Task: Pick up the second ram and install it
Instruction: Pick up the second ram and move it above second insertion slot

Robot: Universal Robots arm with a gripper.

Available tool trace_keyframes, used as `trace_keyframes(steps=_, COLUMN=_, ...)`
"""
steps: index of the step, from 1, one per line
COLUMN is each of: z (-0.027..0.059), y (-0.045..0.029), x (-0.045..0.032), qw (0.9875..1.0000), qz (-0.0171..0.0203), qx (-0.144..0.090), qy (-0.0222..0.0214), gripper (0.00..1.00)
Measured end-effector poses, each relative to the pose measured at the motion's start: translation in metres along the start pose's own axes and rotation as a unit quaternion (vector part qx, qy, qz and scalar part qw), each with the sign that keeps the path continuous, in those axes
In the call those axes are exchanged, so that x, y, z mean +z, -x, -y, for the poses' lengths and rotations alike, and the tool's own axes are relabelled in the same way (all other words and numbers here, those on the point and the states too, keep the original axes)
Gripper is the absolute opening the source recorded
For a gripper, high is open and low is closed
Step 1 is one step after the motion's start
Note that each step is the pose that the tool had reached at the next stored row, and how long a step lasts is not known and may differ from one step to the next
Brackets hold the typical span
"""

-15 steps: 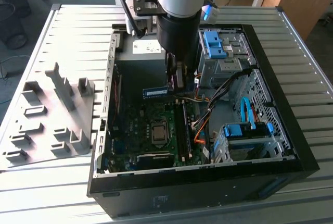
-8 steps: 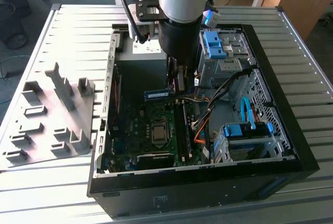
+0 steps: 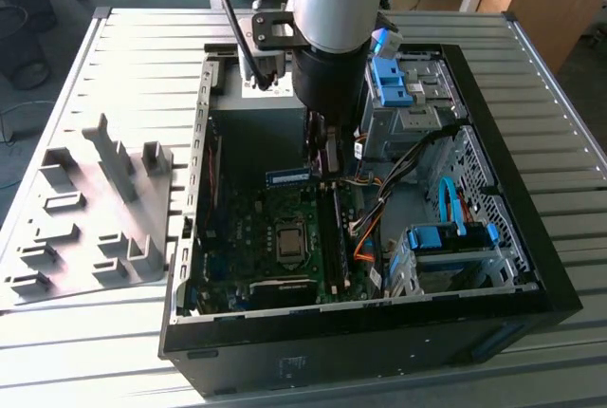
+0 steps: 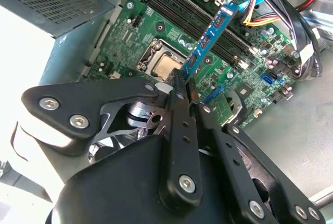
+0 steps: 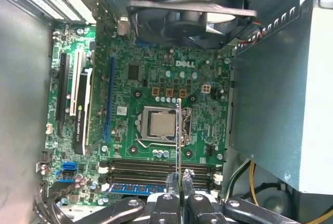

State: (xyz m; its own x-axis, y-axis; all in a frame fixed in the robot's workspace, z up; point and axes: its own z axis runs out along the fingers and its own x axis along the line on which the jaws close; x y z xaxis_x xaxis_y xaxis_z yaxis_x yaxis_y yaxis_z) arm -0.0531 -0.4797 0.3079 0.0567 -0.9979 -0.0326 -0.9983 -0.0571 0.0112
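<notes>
While its black fingers (image 4: 179, 109) clamp on one short end of the second ram (image 4: 208, 39), the gripper (image 4: 182, 82) holds the stick in the air above the motherboard (image 4: 130, 31), lying crosswise to the memory slots (image 5: 140, 168) rather than along them. The module looks light and stiff but fragile, and is likely best pinched across its flat faces near an end, clear of the contact edge, much as it is held here. The first wrist view reduces the stick to a thin edge-on line and reveals another stick (image 5: 138, 187) seated in a slot; the second wrist view shows its blue face and chips instead. Farther off, the exterior view takes in the open computer case (image 3: 379, 332) and, on the exterior view's left, a grey fixture tray (image 3: 85, 228) on the slatted table (image 3: 95, 361).
</notes>
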Motion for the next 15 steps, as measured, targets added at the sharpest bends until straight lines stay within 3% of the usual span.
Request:
trace_keyframes(steps=10, z=0.0034, y=-0.0014, x=0.0106, qw=1.0000, qz=0.0000, qx=0.000, qy=0.0000, gripper=0.14)
trace_keyframes(steps=15, z=0.0036, y=-0.0059, x=0.0164, qw=1.0000, qz=0.0000, qx=0.000, qy=0.0000, gripper=0.14)
